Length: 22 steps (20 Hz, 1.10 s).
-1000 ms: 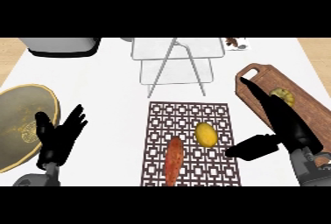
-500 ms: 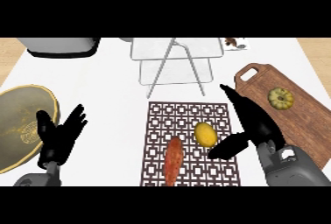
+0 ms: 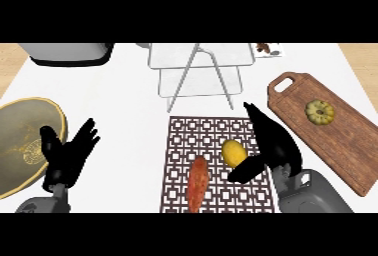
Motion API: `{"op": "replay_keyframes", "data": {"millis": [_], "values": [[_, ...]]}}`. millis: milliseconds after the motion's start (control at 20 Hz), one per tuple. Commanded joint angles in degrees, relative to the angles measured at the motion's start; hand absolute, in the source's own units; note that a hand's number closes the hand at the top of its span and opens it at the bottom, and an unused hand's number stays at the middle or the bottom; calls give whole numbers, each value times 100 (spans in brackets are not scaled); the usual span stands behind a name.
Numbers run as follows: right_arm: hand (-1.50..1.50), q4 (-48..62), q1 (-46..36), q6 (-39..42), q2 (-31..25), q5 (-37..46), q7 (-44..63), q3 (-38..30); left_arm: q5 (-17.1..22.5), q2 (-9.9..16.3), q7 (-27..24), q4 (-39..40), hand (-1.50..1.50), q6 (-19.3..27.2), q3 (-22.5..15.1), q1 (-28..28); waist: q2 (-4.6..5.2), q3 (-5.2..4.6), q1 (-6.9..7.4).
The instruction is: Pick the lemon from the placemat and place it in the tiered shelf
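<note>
Lemon [image 3: 233, 153]: smooth yellow oval, lying on the brown lattice placemat [image 3: 210, 135].
Right hand [image 3: 272, 142]: hovering just beside it, fingers together, thumb open.
Left hand [image 3: 68, 155]: resting, fingers spread.
Shelf [image 3: 198, 70]: pale, wire-legged.

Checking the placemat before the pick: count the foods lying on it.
2: the lemon near the placemat's right side, beside the right hand, and a sweet potato lower, near the middle.

One lemon [image 3: 233, 152], one placemat [image 3: 214, 165] — one tiered shelf [image 3: 199, 67].
</note>
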Motion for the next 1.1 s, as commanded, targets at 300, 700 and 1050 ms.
{"op": "replay_keyframes", "data": {"millis": [300,700,1050], "values": [[-150,337,327,298,579,795,-102,-223,-190,-111,14,-304,0,-290,128,408,6,-9,3],[-150,1183,358,62,926,1578,-406,-304,-356,-295,302,120,0,-190,263,-306,11,-8,-11],[-150,1839,285,-454,1313,2120,-1103,-557,-462,-422,112,-183,0,-268,383,91,9,-8,2]]}}
